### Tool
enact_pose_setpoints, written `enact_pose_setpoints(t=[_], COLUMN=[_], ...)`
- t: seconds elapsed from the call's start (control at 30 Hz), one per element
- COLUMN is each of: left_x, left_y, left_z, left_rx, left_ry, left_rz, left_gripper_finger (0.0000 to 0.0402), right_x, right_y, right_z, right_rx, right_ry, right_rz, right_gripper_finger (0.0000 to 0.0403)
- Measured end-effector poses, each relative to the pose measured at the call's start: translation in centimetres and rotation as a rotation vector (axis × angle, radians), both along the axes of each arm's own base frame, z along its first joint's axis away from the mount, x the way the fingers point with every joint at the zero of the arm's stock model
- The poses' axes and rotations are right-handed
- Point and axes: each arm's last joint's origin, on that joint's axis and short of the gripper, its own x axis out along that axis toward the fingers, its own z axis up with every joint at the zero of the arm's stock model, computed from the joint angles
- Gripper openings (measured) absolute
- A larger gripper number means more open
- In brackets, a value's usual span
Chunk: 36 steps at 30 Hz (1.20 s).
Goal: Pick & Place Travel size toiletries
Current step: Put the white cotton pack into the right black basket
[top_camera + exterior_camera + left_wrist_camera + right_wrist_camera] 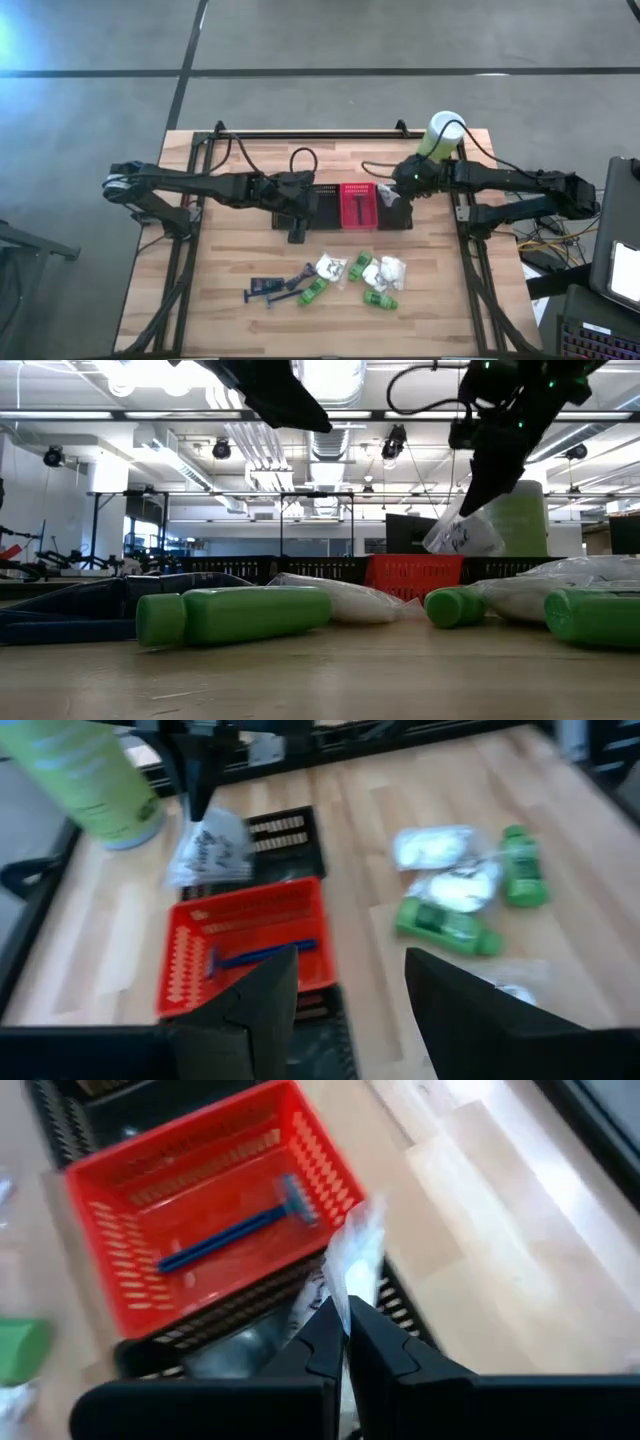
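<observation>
Your right gripper [346, 1342] is pinched on a white crinkly plastic packet [352, 1260], which hangs from its fingertips above the black mesh basket [283, 832] beside the red mesh basket [130, 1200]. Your left gripper [345, 995] stands spread, empty, near the red one.

A pale wooden table [250, 250] with visible plank grain and a smooth, matt finish fills the centre of the high view. At its middle sits a red plastic mesh basket [200, 1210] holding a blue plastic razor [235, 1230]. Lower right of centre lie glossy green plastic bottles [379, 299] and crinkly white plastic packets [390, 270]. The right gripper [345, 1340], matt black, pinches one shiny crinkled packet [352, 1260].
</observation>
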Motion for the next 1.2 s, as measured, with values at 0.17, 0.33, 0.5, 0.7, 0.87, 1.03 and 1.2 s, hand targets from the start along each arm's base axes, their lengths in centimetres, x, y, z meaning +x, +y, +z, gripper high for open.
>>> enact_pose_setpoints(t=[0.17, 0.33, 0.5, 0.7, 0.87, 1.03, 1.2], left_x=[0.0, 0.0, 0.0, 0.0, -0.1, 0.0, 0.0], left_y=[0.3, 0.6, 0.7, 1.0, 1.3, 1.5, 1.9], left_z=[0.0, 0.0, 0.0, -0.2, -0.3, -0.3, -0.2], left_rx=[0.038, 0.046, 0.042, 0.023, 0.013, 0.016, 0.018], left_ry=[-0.006, -0.008, -0.009, -0.005, -0.007, -0.015, -0.022], left_rz=[0.085, 0.147, 0.187, 0.211, 0.229, 0.244, 0.260], left_gripper_finger=[0.0190, 0.0190, 0.0190, 0.0190, 0.0190, 0.0190, 0.0190], right_x=[-0.8, -1.3, -0.8, -1.1, -2.0, -2.3, -2.2], right_y=[-1.6, -2.1, -2.6, -3.0, -2.8, -2.9, -3.0], right_z=[-1.4, -2.3, -1.7, -2.5, -4.4, -4.4, -4.1], right_rx=[0.043, -0.004, -0.071, -0.061, -0.009, -0.052, -0.091], right_ry=[-0.020, 0.013, -0.053, -0.021, 0.077, 0.098, 0.118], right_rz=[0.024, 0.066, 0.080, 0.069, 0.042, 0.023, 0.041], right_gripper_finger=[0.0008, 0.0008, 0.0008, 0.0008, 0.0008, 0.0022, 0.0081])
